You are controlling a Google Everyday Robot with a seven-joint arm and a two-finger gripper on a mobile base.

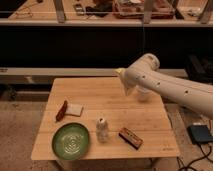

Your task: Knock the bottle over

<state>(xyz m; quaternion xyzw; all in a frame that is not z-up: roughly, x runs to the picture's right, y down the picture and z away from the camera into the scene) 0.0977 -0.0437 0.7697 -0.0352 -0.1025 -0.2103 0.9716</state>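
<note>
The bottle (102, 130) is small, clear-whitish with a pale cap. It stands upright on the wooden table (110, 100), near the front middle, just right of the green plate (71, 141). My white arm reaches in from the right. Its gripper (130, 88) hangs over the back right part of the table, behind and to the right of the bottle and well apart from it.
A translucent white cup (144, 93) stands just right of the gripper, partly hidden by the arm. A brown rectangular bar (130, 137) lies right of the bottle. A reddish-brown bar (61, 111) and a pale square piece (75, 109) lie at the left. A blue pedal-like box (200, 133) sits on the floor at the right.
</note>
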